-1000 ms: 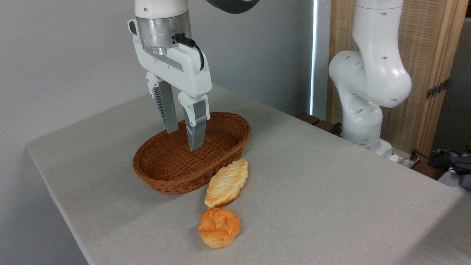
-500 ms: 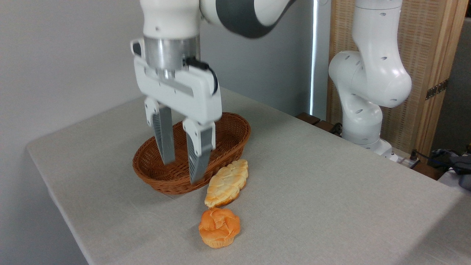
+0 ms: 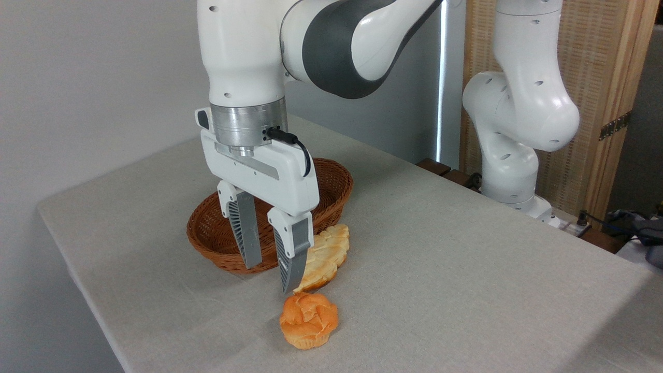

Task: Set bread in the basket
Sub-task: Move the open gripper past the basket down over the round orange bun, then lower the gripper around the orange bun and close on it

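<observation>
The lower two thirds of the frame are taken up by the worktop (image 3: 440, 248), which is covered with a pale grey-beige cloth and is seen running from the lower right up toward the centre. The white and grey arm (image 3: 342, 41) is seen reaching in from the top of the frame, its base column standing at the upper right beside a wooden slatted panel (image 3: 611, 77). Left of centre, the oval reddish-brown wicker basket (image 3: 336, 181) is set on the cloth, and nothing can be made out inside it (part of its interior is hidden behind the pincer body). The pincer (image 3: 269, 277) is held pointing downward in front of the basket's near rim, with its two fingers parted and nothing gripped between them; the tip of the right-hand finger (image 3: 292, 259) is seen just above the bun and overlaps the near end of the braided loaf. The pale golden braided loaf (image 3: 326, 256) is laid just beside the basket's right near side. The bread (image 3: 308, 320), a small orange bun with a swirled top, is found on the worktop at lower centre, just below the loaf and outside the basket.
</observation>
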Robot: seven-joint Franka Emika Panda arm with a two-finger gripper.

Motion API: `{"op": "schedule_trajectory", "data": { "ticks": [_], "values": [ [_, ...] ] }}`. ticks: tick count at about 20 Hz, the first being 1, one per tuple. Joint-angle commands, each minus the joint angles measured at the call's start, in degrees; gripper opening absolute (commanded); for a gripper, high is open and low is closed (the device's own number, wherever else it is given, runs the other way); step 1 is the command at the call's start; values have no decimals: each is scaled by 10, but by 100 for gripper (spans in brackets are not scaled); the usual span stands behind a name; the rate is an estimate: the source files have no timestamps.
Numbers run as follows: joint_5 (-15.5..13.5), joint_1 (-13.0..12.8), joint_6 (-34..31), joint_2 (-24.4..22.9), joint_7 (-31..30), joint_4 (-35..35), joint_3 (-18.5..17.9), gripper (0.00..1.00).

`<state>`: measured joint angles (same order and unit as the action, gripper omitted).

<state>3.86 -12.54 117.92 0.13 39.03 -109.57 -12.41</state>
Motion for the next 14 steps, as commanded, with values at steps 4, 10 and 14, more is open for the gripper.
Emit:
{"op": "schedule_trajectory", "data": {
  "ticks": [4,10,14],
  "values": [
    [30,-2,12,20,10,-6,-6,100],
    [45,-2,12,47,10,-6,-5,100],
    [48,-2,12,64,10,-6,-5,100]
  ]
}}
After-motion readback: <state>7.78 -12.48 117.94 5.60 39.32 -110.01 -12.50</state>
